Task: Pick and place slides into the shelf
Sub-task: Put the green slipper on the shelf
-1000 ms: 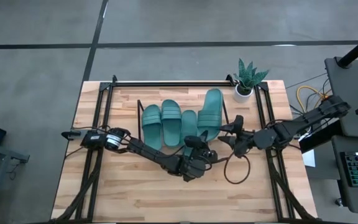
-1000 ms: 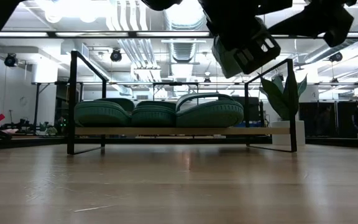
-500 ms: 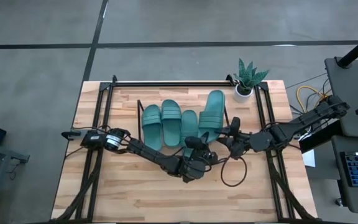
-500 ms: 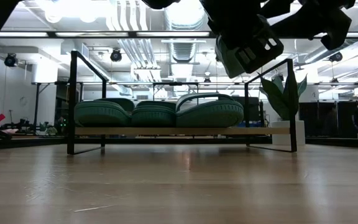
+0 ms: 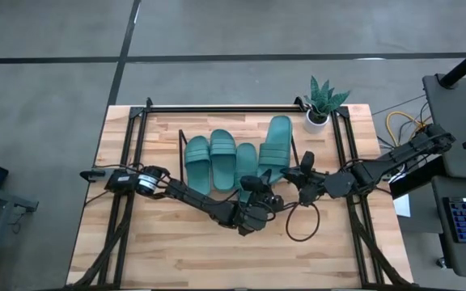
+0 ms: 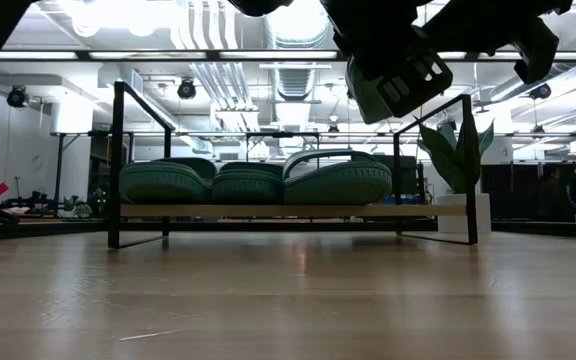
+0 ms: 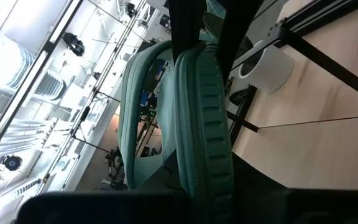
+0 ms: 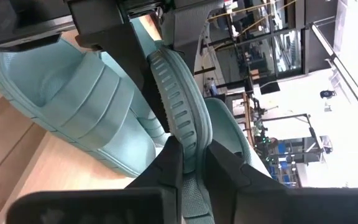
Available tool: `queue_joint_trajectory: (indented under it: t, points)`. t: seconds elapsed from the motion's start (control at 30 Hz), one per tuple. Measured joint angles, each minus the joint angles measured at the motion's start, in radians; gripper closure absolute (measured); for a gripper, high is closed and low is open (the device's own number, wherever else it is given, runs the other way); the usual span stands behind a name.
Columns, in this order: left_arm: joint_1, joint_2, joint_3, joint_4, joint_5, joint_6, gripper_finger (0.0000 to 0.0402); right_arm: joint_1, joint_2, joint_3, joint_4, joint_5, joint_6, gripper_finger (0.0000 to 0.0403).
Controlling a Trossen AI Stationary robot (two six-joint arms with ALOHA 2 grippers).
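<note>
Four teal slides show in the high view at the black-rod shelf [image 5: 183, 162]. Three of them [image 5: 196, 162] [image 5: 223, 153] [image 5: 247, 166] lie side by side on its wood base [image 6: 428, 210]. The fourth slide [image 5: 275, 145] is at the shelf's right end, strap up, and both grippers are shut on its near end. My left gripper [image 5: 259, 187] reaches it from the near side. My right gripper [image 5: 291, 174] reaches it from the right. My left gripper holds the fourth slide's sole at its near end [image 7: 207, 177]; its own fingers are hidden below the picture's edge. It points level, slanting from the near left toward the far right, along the slide. The slide runs level away from it, strap [image 7: 135, 124] up. My right gripper pinches the sole's ribbed right side wall [image 8: 182, 134] close to the near end, one finger [image 8: 163, 165] under the sole and one on top. It comes almost level from the table's right, across the slide. That end is clear of the wood; the far end I cannot tell.
A potted plant [image 5: 322, 101] stands at the far right corner. Larger black frame rails [image 5: 217, 107] run along the far side and both ends of the table. A loose cable loop [image 5: 302, 222] hangs under the right arm. Bare wood [image 5: 217, 255] lies toward the near edge.
My right gripper, open a second ago beside the fourth slide, has shut on its sole. The left gripper and the slides have kept still.
</note>
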Motion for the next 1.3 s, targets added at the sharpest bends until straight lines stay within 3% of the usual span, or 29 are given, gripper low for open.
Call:
queue_joint_trajectory:
  t: [0.17,0.47,0.7,0.83,0.9,1.03,1.07,1.13,1.3]
  points:
    - [0.000,0.000,0.000,0.000,0.007,-0.002,0.0373,0.000,0.000,0.000,0.001,0.002,0.008,0.0369]
    - [-0.014,-0.057,-0.060,-0.001,0.134,-0.006,0.0261,-0.001,-0.003,-0.001,0.006,0.003,0.009,0.0369]
    - [-0.062,-0.297,-0.335,-0.002,0.141,-0.046,0.0238,-0.003,-0.027,-0.001,0.007,0.009,0.008,0.0372]
    - [-0.089,-0.517,-0.569,-0.003,0.177,-0.209,0.0237,0.005,-0.055,-0.001,0.022,-0.114,0.015,0.0373]
    - [-0.100,-0.645,-0.692,-0.001,0.325,-0.332,0.0236,0.013,-0.064,-0.001,0.029,-0.194,0.015,0.0373]
    - [-0.074,-0.873,-0.911,0.011,0.954,-0.583,0.0236,0.023,-0.069,-0.021,0.089,-0.232,-0.012,0.0373]
    - [-0.061,-0.920,-0.953,0.025,1.071,-0.635,0.0236,0.026,-0.069,-0.028,0.104,-0.231,-0.024,0.0373]
    - [-0.047,-0.992,-1.018,0.068,1.173,-0.667,0.0236,0.033,-0.069,-0.045,0.140,-0.230,-0.047,0.0373]
    - [-0.049,-1.080,-1.125,0.107,1.189,-0.590,0.0236,0.062,-0.069,-0.102,0.255,-0.235,-0.097,0.0373]
